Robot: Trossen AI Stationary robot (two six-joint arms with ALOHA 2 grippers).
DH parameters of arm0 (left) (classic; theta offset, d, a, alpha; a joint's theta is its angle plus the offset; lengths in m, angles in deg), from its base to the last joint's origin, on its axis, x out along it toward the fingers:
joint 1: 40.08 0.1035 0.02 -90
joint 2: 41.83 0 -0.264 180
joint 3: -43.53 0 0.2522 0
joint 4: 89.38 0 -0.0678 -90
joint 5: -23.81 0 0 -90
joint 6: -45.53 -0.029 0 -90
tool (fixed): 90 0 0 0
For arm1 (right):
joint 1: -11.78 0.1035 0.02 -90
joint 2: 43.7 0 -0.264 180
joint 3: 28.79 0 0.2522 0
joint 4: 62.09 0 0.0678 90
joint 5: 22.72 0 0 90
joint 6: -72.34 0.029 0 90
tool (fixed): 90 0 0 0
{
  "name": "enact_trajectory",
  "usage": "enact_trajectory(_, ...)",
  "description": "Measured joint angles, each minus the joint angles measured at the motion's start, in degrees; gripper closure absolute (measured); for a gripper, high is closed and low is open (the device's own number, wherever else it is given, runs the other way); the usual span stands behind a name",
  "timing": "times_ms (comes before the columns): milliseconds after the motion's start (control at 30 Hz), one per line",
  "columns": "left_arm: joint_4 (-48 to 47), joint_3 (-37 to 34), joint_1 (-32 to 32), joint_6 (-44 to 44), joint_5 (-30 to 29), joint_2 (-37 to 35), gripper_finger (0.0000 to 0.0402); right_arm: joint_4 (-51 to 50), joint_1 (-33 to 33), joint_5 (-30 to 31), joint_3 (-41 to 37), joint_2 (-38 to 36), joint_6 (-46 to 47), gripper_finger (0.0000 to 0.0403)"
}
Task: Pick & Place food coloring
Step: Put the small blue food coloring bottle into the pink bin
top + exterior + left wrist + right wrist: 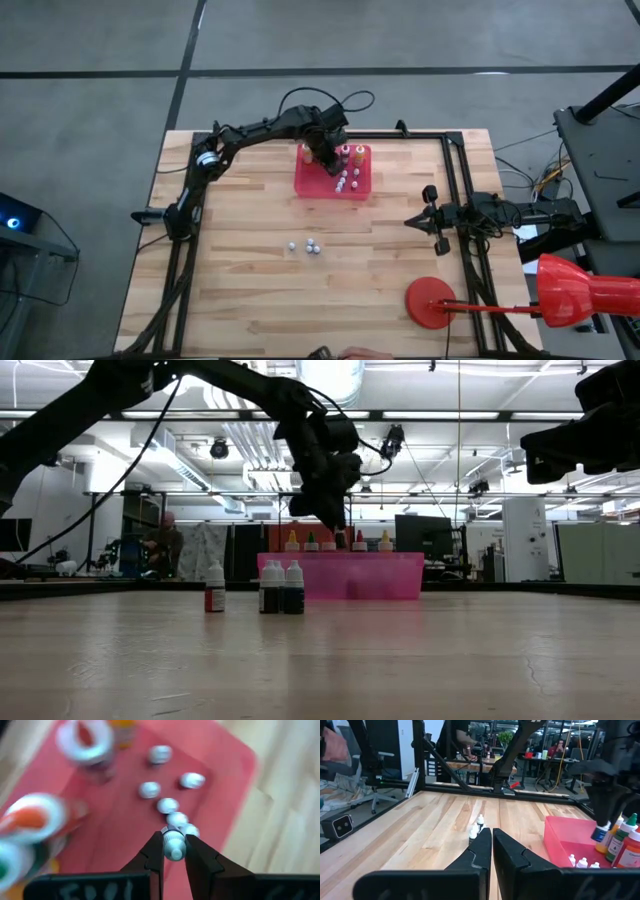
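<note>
The red tray [305,182] at the table's twelve o'clock held taller bottles [352,153] and small white-capped ones [347,180]. Above it, the left gripper [174,851] pinched one small bottle [174,843]. Four bottles [310,245] stood mid-table; the right gripper [492,840], fingers together and empty, waited at three o'clock

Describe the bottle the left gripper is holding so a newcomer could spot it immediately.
Find the red tray at the table's far middle. Above it hangs the left gripper, shut on a small bottle with a whitish cap. Unlike the small bottles standing in the tray, it is pinched between the dark fingers.
</note>
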Motion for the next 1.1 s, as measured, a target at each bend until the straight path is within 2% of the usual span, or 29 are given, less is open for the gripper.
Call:
enact_trajectory(200, 0.0, 0.0, -0.8, -25.2, 9.5, 0.0, 0.0371, 0.0, 0.0, 0.0, 0.0, 0.0, 0.0, 0.0394)
enact_trajectory(333, 0.0, 0.0, -1.2, -38.8, 10.0, 0.0, 0.0371, 0.0, 0.0, 0.0, 0.0, 0.0, 0.0, 0.0394)
enact_trajectory(467, 0.0, -0.2, -1.2, -48.3, 9.3, -0.1, 0.0371, 0.0, 0.0, 0.0, 0.0, 0.0, 0.0, 0.0394)
enact_trajectory(767, -0.6, -0.2, -1.1, -60.3, 7.3, -0.1, 0.0371, 0.0, 0.0, 0.0, 0.0, 0.0, 0.0, 0.0394)
enact_trajectory(967, -1.4, -0.4, -0.6, -61.6, 2.8, 0.1, 0.0371, 0.0, 0.0, 0.0, 0.0, 0.0, 0.0, 0.0394)
enact_trajectory(1100, -1.5, -0.4, -0.3, -61.6, 2.5, 1.0, 0.0371, 0.0, 0.0, 0.0, 0.0, 0.0, 0.0, 0.0394)
